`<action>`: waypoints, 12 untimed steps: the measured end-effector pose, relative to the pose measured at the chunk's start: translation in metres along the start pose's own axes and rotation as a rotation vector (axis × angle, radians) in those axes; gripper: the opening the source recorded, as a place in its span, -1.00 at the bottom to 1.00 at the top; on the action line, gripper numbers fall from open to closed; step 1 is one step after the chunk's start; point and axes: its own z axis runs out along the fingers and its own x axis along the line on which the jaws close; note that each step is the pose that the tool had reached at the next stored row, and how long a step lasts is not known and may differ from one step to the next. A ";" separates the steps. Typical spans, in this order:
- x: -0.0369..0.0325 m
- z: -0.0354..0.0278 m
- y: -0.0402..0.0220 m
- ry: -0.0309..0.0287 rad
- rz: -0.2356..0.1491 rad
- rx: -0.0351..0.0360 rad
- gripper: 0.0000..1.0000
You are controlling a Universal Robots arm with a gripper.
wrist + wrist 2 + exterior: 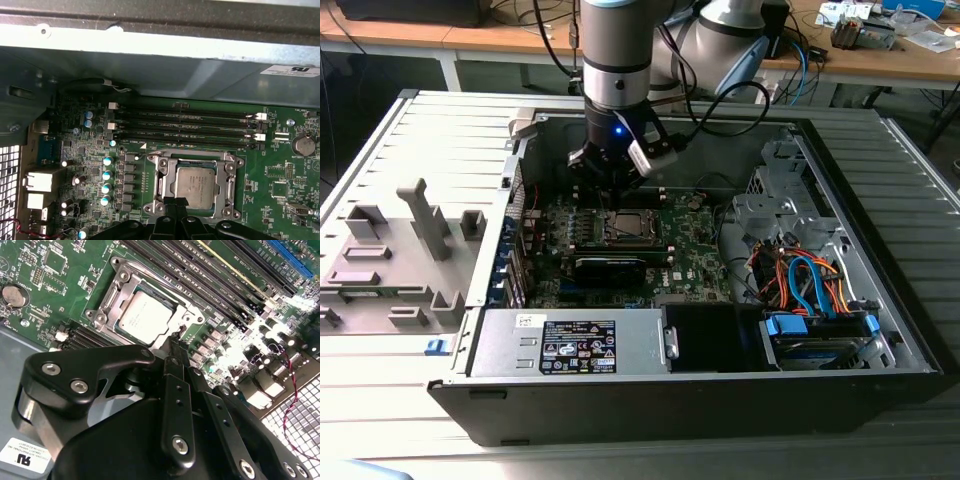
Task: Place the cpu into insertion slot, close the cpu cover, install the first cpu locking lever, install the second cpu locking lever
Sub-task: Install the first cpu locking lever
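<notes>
Grey ribbed tabletop carries the opened computer case on its side, and I work my arm down into it from above. My end effector hangs low over the green motherboard, its black metal fingers drawn together to a narrow tip and pinching nothing, the tip poised at the edge of the insertion slot, which I judge suits a light push or hook rather than a grasp. Seated inside that square socket lies the cpu, a flat chip with a matte silvery-grey top, sitting level in its recess, so the placing looks done. Around it, the cpu cover appears as a thin bright stamped-metal frame with screw heads at its corners; whether it is fully down and latched I cannot tell. Beside the socket run the long black memory slots, parallel and glossy. Farther out, toward the case's corner at the exterior view's right, orange and blue cables coil over the drive bay.
</notes>
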 end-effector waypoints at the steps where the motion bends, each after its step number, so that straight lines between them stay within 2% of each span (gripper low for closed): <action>1: 0.0003 0.0000 0.0000 0.0000 0.000 0.0000 -0.79; 12: 0.0042 0.0000 0.0003 0.0000 0.000 0.0000 -0.79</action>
